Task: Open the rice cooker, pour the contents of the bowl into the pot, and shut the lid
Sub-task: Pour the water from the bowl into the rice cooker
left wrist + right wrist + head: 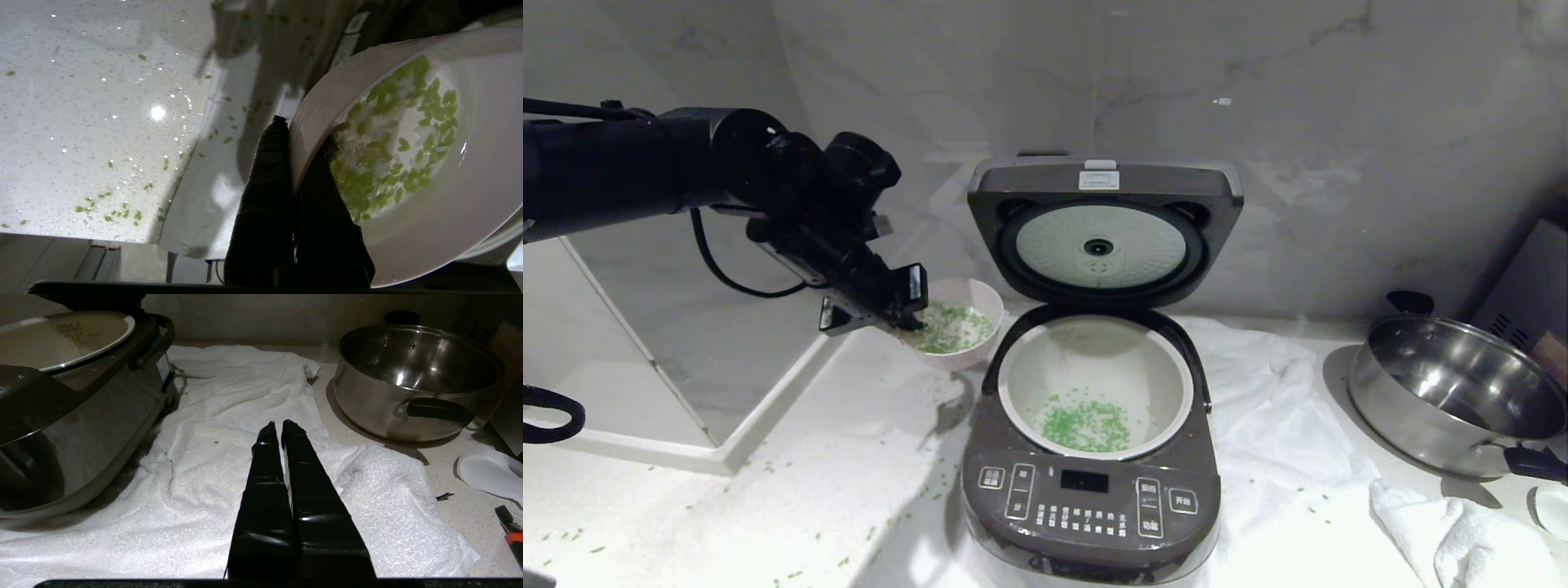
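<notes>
The rice cooker (1090, 498) stands in the middle with its lid (1104, 233) raised upright at the back. Its white pot (1094, 359) holds a patch of green contents (1086, 425). To the left of the cooker and off the counter, my left gripper (913, 314) is shut on the rim of the pale pink bowl (968, 298), which is roughly level. Green bits (388, 163) still lie inside the bowl (470, 196), one finger inside the rim and one outside (267, 163). My right gripper (278, 424) hangs shut and empty over the white towel.
A white towel (1274, 408) lies under and right of the cooker. A steel pan (1454, 392) with a black handle sits at the right. Green bits (768, 465) are scattered on the counter at the left, beside a raised ledge (686, 367).
</notes>
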`<state>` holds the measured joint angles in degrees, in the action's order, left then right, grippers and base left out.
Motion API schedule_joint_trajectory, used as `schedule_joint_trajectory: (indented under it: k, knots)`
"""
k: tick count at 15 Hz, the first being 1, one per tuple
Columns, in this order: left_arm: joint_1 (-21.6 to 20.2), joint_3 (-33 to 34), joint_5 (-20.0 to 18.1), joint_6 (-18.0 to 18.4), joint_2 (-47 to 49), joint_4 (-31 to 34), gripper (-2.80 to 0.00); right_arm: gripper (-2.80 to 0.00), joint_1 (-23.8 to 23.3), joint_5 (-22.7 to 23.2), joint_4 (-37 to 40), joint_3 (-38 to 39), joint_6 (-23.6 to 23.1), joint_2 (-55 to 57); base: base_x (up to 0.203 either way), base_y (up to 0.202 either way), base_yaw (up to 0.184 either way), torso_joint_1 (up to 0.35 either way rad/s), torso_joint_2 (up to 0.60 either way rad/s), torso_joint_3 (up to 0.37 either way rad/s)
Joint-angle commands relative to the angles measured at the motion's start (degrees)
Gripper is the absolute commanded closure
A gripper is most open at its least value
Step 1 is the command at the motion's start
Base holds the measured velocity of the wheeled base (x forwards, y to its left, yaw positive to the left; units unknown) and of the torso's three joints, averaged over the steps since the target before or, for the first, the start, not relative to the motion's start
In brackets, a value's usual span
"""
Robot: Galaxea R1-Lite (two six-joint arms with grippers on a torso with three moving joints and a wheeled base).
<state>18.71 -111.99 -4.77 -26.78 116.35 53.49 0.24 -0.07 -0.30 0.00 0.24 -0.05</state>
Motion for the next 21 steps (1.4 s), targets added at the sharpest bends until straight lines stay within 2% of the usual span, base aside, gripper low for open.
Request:
schedule_joint_trajectory:
  k: [1,11,13,16,19,21]
  knots:
    - [2.4,0.0,0.0,-1.3,-0.6,0.2,0.00,0.00,0.0,0.0,0.0,0.1,0.0,0.0,0.000,0.000,0.000,0.000,0.00,0.000]
    - [13.5,0.5,0.5,-7.2,5.2,-0.2,0.00,0.00,0.0,0.0,0.0,0.1,0.0,0.0,0.000,0.000,0.000,0.000,0.00,0.000]
    - [15.3,0.5,0.5,-10.2,6.5,-3.0,0.00,0.00,0.0,0.0,0.0,0.1,0.0,0.0,0.000,0.000,0.000,0.000,0.00,0.000]
    - [16.9,0.5,1.4,-15.9,7.2,-10.5,0.00,0.00,0.0,0.0,0.0,0.1,0.0,0.0,0.000,0.000,0.000,0.000,0.00,0.000]
    - [17.3,0.5,1.5,-17.7,7.2,-12.4,0.00,0.00,0.0,0.0,0.0,0.1,0.0,0.0,0.000,0.000,0.000,0.000,0.00,0.000]
    - [17.8,0.5,3.2,-19.1,7.6,-13.1,0.00,0.00,0.0,0.0,0.0,0.1,0.0,0.0,0.000,0.000,0.000,0.000,0.00,0.000]
